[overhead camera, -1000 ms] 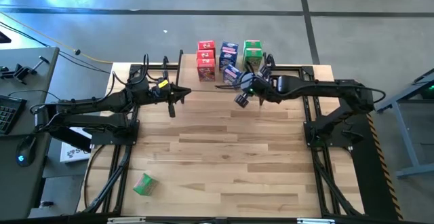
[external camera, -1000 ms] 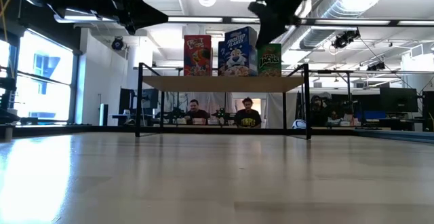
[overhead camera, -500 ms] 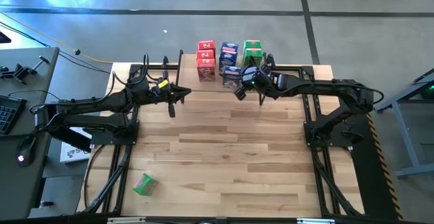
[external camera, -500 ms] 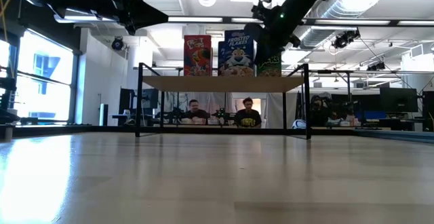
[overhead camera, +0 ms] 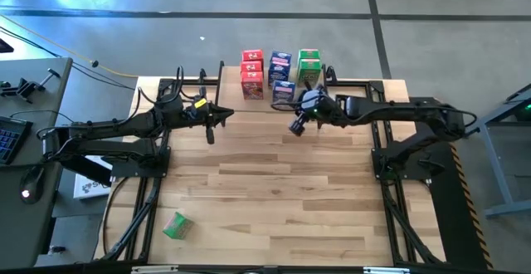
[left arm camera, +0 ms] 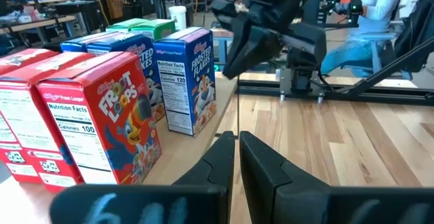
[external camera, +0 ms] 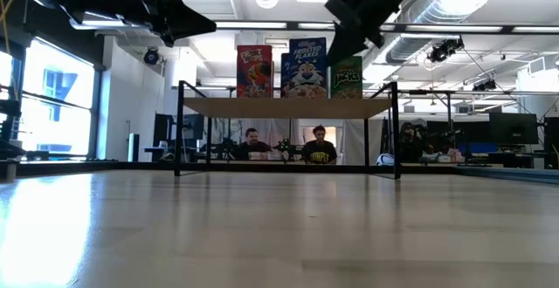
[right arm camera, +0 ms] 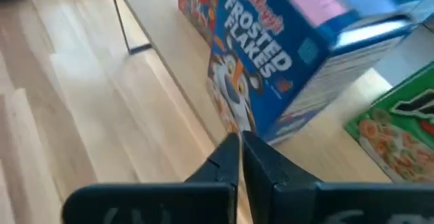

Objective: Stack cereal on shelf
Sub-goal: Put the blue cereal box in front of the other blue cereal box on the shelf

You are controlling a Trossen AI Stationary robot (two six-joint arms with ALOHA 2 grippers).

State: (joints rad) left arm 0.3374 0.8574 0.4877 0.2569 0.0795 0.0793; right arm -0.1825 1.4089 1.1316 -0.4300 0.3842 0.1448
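Right pincer (overhead camera: 295, 127) has backed off the shelf (external camera: 288, 106), shut and empty like the left pincer (overhead camera: 209, 133); the stray green cereal box (overhead camera: 175, 225) near the desk's front-left corner looks light and crushable, so gripping its narrow sides seems best.

Both dark arms reach inward from the sides, raised well above the bench (overhead camera: 282, 183). The left gripper (overhead camera: 210, 133) hangs with its fingers pressed together and nothing between them. The right arm stretches farther toward the middle, its wrist angled downward; the right gripper (overhead camera: 294, 127) is likewise closed and empty.
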